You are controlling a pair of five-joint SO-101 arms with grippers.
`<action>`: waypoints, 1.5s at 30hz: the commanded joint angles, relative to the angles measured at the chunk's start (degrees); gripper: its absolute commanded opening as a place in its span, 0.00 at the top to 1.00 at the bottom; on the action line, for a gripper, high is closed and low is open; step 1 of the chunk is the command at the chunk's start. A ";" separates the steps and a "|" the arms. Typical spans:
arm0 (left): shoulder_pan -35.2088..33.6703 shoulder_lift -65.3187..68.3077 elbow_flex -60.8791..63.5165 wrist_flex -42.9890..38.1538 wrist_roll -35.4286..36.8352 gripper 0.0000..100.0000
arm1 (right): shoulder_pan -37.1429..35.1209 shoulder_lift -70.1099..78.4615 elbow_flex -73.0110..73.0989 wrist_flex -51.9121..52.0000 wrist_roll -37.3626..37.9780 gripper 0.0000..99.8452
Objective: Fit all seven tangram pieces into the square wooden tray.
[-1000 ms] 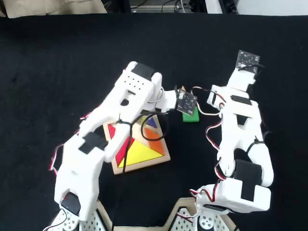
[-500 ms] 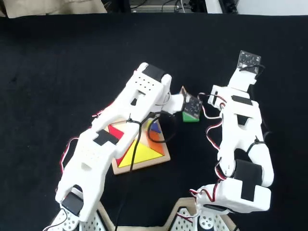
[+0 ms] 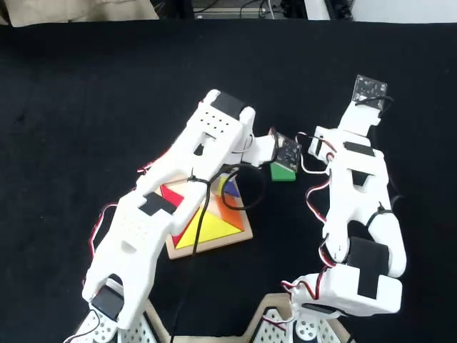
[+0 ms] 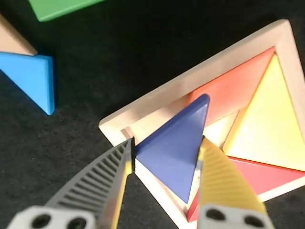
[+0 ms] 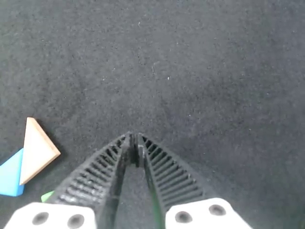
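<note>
Blue triangle (image 4: 169, 152) sits loose between the left gripper's opening fingers, above one corner of the wooden tray (image 4: 190, 78). Its tip points inward at the orange piece (image 4: 233, 86), with bare wood beneath. The right gripper (image 5: 134, 143), pressed together and empty, hangs well apart.

The navy triangle (image 4: 171, 143) sits over one corner of the partly filled wooden tray (image 4: 157, 95).

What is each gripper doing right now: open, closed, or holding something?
Left gripper: partly open around the loose dark blue triangle, over a corner of the tray.
Right gripper: closed, holding nothing.
</note>
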 commanded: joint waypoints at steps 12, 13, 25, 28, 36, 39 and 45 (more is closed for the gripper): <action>-0.13 -1.05 -3.12 -2.55 6.33 0.75 | 0.62 -0.40 -4.62 -0.79 -0.09 0.99; -0.13 -1.05 -3.12 -2.46 5.71 0.75 | 0.62 -0.40 -4.62 -0.79 -0.09 0.99; -0.66 -1.49 -3.12 0.26 2.55 0.76 | 0.62 -0.40 -4.62 -0.79 -0.09 0.99; 2.07 -2.64 -6.55 0.26 9.14 0.76 | 0.62 -0.40 -4.62 -0.97 -0.09 0.99; 5.49 0.00 -13.14 -4.04 39.03 0.95 | 4.84 -0.92 -4.62 -0.97 -1.32 0.99; 4.53 2.81 -12.79 -3.78 46.07 0.96 | 5.89 -0.92 -4.70 -1.05 -4.04 0.99; 3.74 8.00 -14.02 -6.15 57.05 0.97 | 5.98 -0.92 -4.79 -1.05 -3.96 0.99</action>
